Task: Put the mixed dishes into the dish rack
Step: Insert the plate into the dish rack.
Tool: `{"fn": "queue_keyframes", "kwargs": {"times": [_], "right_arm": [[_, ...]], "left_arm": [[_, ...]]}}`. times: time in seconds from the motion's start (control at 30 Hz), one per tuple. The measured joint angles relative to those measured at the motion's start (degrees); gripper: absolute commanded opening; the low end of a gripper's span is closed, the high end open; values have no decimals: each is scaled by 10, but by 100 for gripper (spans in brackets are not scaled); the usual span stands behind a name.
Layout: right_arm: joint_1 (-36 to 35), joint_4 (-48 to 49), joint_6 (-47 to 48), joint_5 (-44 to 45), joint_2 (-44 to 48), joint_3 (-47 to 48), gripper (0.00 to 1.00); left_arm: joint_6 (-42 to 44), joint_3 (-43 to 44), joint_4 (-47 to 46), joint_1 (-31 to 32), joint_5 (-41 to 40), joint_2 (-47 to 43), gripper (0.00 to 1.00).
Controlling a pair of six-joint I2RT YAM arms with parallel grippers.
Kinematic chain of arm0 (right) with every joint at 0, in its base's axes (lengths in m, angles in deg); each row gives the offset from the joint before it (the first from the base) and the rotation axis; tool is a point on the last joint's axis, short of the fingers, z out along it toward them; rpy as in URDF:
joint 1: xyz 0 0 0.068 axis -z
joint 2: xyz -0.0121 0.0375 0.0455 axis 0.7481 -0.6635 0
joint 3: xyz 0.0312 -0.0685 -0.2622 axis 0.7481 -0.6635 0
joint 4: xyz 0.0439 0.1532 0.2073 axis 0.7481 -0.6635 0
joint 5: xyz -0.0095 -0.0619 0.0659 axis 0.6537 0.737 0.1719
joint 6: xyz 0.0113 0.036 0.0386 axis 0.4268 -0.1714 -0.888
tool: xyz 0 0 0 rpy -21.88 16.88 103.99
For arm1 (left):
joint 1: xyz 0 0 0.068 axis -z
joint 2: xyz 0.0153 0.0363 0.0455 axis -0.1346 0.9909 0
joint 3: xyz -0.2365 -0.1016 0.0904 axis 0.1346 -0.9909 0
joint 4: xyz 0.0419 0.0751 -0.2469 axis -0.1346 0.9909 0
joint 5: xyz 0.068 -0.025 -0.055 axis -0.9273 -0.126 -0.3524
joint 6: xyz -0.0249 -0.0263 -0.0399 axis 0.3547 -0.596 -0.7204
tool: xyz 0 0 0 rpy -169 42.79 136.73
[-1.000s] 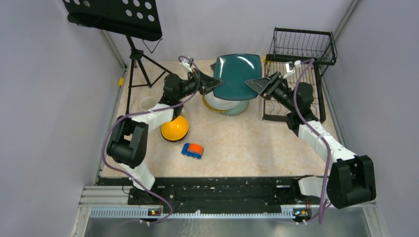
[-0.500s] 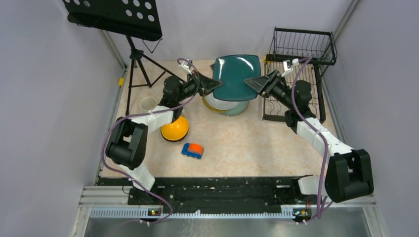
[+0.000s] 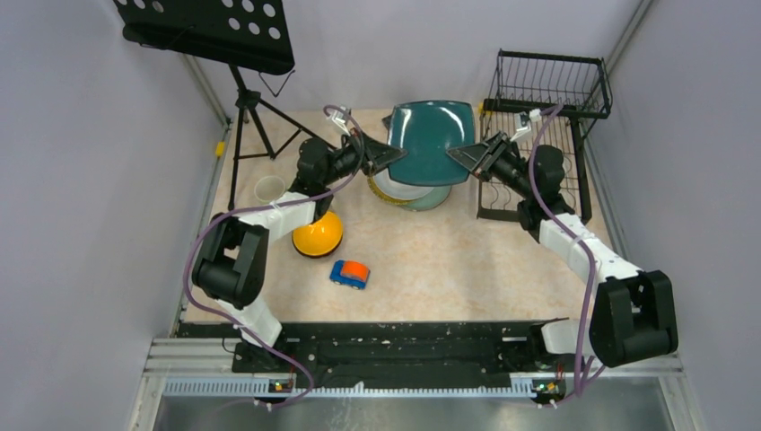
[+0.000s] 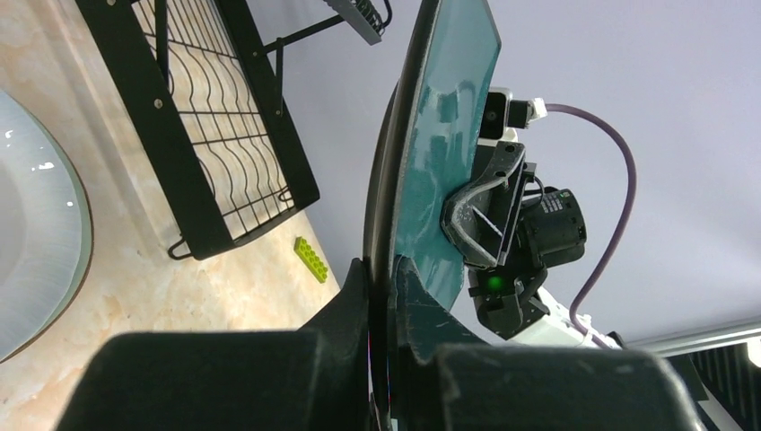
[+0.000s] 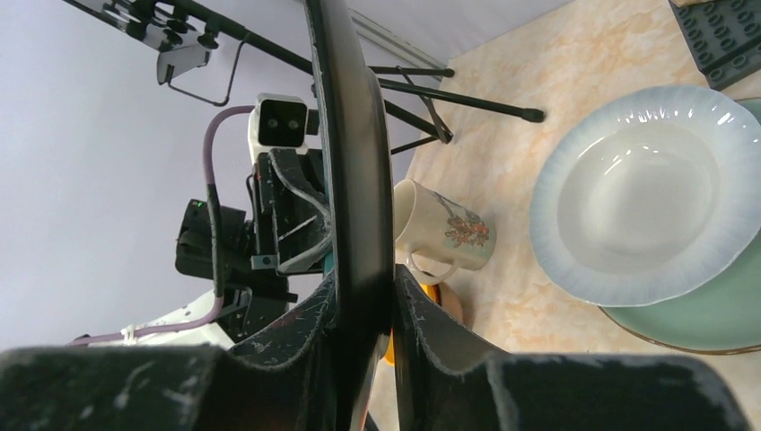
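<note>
Above the table [image 3: 449,260], left hand [image 3: 391,153] and right hand [image 3: 459,153] clamp the glossy teal plate [image 3: 431,133].

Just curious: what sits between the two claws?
A dark teal square plate, held at opposite edges by the left gripper and right gripper; top view shows it.

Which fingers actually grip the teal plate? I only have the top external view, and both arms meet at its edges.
Observer: Both do. In the left wrist view the left fingers pinch the rim of the dark teal plate, one on each face.
Operator: And the right side?
Observer: The right wrist view shows the right fingers pressed against both faces of the opposite rim, with the plate held roughly flat.
Operator: Anything by the rack that I can't see?
Observer: A small green brick lies on the table just off the dish rack corner.
</note>
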Motion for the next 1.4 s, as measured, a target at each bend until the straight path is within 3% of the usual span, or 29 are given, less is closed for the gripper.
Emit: {"fn": "queue_keyframes", "kwargs": {"times": [0.2,0.4,0.57,0.7,0.8,1.13,1.4], "right_arm": [[2,-17,6,-3,0,0,0],[2,-54,33,-7,0,13,0],[1,-86,61,0,6,15,0],[1,-115,77,9,8,15,0],[1,-139,93,18,14,15,0],[-1,-279,172,73,24,35,0],[-1,-474,289,132,24,189,0]], "left_arm": [[7,1,10,0,4,0,33],[30,17,47,2,13,0,46],[78,45,127,5,17,-6,67],[143,83,231,6,11,-14,75],[200,104,313,7,-9,-25,91],[350,138,490,6,-94,-75,99],[439,139,567,6,-127,-94,99]]}}
